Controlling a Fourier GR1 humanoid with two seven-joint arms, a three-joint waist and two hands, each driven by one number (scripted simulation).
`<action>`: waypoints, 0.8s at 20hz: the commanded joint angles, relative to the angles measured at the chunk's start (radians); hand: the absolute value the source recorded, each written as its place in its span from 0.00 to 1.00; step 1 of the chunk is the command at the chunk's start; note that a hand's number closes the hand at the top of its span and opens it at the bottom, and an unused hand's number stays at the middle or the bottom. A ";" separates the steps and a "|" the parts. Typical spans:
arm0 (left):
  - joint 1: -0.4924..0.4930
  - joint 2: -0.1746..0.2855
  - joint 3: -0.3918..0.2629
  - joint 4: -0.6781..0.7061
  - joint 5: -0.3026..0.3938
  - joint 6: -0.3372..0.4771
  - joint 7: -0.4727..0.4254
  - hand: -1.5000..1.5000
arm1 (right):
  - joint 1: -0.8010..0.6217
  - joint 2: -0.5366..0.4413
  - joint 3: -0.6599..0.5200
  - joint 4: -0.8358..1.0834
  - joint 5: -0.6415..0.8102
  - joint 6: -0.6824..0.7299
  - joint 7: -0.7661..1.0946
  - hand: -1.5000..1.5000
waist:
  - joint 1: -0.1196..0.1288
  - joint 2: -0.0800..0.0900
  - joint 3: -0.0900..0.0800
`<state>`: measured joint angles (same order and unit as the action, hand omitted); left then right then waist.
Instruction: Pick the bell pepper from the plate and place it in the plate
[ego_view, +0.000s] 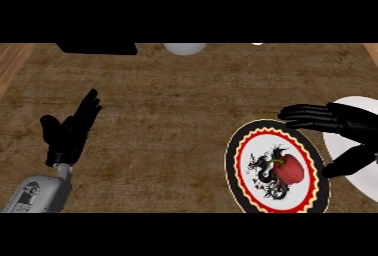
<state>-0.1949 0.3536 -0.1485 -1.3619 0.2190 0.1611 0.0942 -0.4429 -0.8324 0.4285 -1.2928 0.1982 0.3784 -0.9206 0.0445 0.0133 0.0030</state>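
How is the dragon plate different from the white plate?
The dragon plate has a black rim, a red ring and a dragon picture; the white plate is plain. The dragon plate holds the pepper; the white plate shows none, though the right hand hides part. Both lie on the counter.

light: dim, even | counter (170, 100): matte dull brown | white plate (341, 140) at right: brightest patch
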 joint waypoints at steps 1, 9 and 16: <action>-0.034 0.023 0.021 -0.013 0.000 0.003 0.063 0.50 | -0.041 -0.037 0.077 0.074 0.113 0.079 -0.221 0.00 | -0.013 -0.006 -0.001; -0.032 0.004 0.054 0.014 -0.004 -0.019 0.036 0.50 | -0.127 0.054 0.162 0.177 0.329 -0.110 -0.180 0.00 | -0.029 -0.009 -0.002; -0.032 0.001 0.092 0.045 -0.017 -0.047 0.039 0.50 | -0.121 0.082 0.173 0.158 0.477 -0.165 -0.114 0.00 | -0.043 -0.012 -0.003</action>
<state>-0.1798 0.3567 -0.0850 -1.3652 0.2020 0.1308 0.1185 -0.5635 -0.7731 0.5934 -1.1387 0.5933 0.2145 -0.9773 0.0111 0.0021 0.0002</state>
